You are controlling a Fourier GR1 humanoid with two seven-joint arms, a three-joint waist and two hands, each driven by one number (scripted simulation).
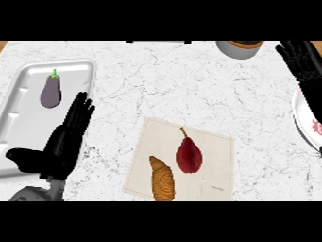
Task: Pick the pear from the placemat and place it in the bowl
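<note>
Head view: a white marbled surface (191, 80) fills most of what I can see, with a strip of brown wood showing past it at the upper left and upper right corners. Near the lower middle lies a pale beige square placemat (212, 177), turned a little askew. On it rests the dark red pear (189, 156), its thin brown stem pointing up and away from me, and just beside it to the left lies a golden-brown croissant (163, 179), close to the pear but not clearly touching it.

The left robot hand (62, 142) sits over the right edge of a long white rectangular tray (24, 75), fingers straight and held together, thumb stuck out to the side, holding nothing. In the upper part of that tray lies a small purple eggplant with a green stalk (50, 92).

The right robot hand (309, 66) shows at the right edge, fingers up and spread, with nothing in it. It partly covers a white plate with a red pattern (309, 125). At the top, a grey round container with a brown rim (239, 48) is cut off by the view's edge. Nothing lies between the pear and either hand except placemat and bare surface.
</note>
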